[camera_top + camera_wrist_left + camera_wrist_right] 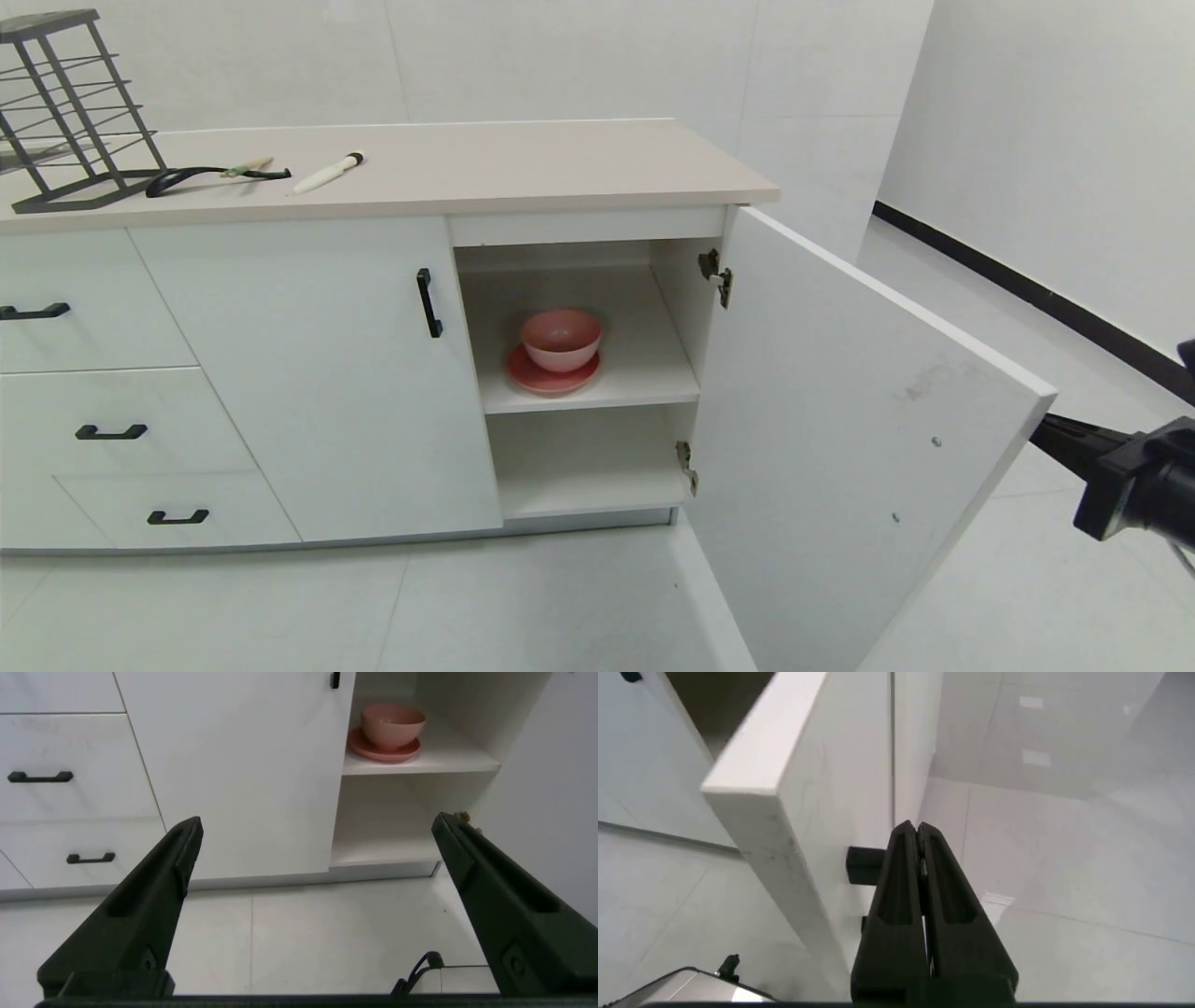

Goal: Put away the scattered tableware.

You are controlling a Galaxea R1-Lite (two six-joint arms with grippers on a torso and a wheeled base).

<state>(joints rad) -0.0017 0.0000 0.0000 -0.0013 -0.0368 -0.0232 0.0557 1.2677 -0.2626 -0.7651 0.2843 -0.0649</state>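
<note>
A pink bowl (pixel 560 338) sits on a pink plate (pixel 553 376) on the upper shelf of the open cabinet (pixel 597 387); both also appear in the left wrist view, bowl (pixel 393 724) on plate (pixel 383 750). On the countertop (pixel 523 168) lie a black utensil (pixel 210 175), a wooden-handled one (pixel 247 168) and a white-handled one (pixel 327 173). My left gripper (pixel 318 826) hangs open and empty, low before the cabinet. My right gripper (pixel 920 833) is shut behind the open door (pixel 813 793), its tips right beside the door's black handle (pixel 864 865).
The cabinet door (pixel 840 420) swings far out to the right over the floor. A dark wire rack (pixel 65 112) stands at the counter's left end. Closed drawers (pixel 103 392) and a closed door (pixel 317 373) fill the left of the unit. The lower shelf (pixel 583 490) is bare.
</note>
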